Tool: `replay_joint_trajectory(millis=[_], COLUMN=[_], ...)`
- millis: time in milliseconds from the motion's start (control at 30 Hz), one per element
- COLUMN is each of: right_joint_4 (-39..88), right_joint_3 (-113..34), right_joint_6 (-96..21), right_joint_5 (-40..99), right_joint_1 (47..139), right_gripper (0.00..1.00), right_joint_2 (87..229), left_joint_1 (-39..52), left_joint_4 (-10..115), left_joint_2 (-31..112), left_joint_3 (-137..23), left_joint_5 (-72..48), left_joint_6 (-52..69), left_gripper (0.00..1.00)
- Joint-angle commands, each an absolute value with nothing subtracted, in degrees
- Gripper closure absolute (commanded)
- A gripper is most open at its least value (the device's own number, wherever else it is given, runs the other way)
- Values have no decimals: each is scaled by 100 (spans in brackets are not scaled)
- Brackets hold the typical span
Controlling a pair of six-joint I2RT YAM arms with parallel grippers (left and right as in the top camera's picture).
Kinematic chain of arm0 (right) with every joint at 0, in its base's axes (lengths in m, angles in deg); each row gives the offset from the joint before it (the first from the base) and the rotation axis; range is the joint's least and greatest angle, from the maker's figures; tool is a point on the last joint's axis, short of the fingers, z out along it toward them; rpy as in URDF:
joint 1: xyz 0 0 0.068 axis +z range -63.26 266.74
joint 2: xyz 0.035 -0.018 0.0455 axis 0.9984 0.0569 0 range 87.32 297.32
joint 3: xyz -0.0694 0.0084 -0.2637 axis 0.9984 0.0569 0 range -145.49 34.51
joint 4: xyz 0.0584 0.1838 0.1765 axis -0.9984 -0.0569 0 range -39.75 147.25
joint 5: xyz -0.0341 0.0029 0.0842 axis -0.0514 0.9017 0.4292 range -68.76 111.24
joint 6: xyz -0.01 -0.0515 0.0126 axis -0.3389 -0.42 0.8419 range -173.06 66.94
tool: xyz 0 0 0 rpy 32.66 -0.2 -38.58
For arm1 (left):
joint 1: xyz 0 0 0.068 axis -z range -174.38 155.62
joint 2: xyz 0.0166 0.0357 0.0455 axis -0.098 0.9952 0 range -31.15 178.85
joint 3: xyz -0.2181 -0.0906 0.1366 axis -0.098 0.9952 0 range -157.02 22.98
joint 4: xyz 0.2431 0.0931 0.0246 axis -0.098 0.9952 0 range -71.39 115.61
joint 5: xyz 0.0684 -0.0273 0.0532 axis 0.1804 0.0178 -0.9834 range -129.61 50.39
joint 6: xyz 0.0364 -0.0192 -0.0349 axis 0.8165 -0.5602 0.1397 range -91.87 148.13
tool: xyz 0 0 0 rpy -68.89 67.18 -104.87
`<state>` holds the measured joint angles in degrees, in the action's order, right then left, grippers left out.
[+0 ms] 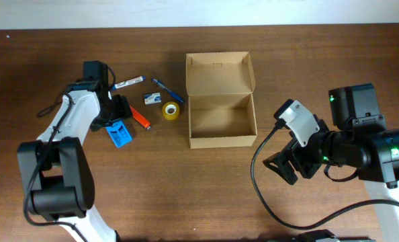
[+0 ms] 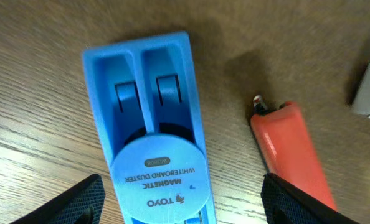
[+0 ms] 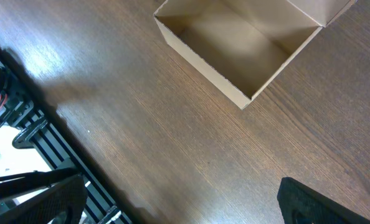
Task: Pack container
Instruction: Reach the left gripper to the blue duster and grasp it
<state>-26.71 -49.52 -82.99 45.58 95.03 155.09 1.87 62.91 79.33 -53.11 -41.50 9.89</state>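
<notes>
So far nothing is packed. The container (image 1: pixel 222 101) sits open on the desk (image 1: pixel 186 202) with its lid flap folded back on the far side. Both the overhead and the right wrist views show its floor bare.

All the stationery lies in a cluster to the left of the container. A yellow tape roll (image 1: pixel 170 111) is nearest it, with a blue pen (image 1: pixel 167 90) and a small white eraser (image 1: pixel 152 99) close by. A white marker (image 1: pixel 128 83) lies further left, then an orange lighter-like item (image 1: pixel 140 119). The blue whiteboard duster (image 2: pixel 151 130) is furthest out.

My left gripper (image 2: pixel 182 196) hangs over that duster with its fingers spread wide, one on either side, not touching it as far as I can tell. My right gripper (image 3: pixel 182 202) hovers to the right of the container, fingers likewise apart and holding nothing.

I judge the first pick is only being lined up. Every item has yet to go in, and the lid has to be closed after that.
</notes>
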Motion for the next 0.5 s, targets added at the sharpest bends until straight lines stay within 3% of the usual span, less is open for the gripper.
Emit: replay_joint_trajectory(millis=[0, 467], right_joint_4=[-2673, -2673], right_joint_3=[-4927, -4927], right_joint_6=[-8258, -8258], right_joint_5=[4610, 4610], right_joint_1=[9496, 9496], right_gripper=[1, 1], right_joint_2=[15492, 15492], left_joint_1=[120, 4], left_joint_4=[6350, 6201], left_joint_2=[8151, 8254], left_joint_3=[-5445, -5392], left_joint_5=[-4034, -4309], left_joint_6=[928, 932], left_gripper=[20, 24])
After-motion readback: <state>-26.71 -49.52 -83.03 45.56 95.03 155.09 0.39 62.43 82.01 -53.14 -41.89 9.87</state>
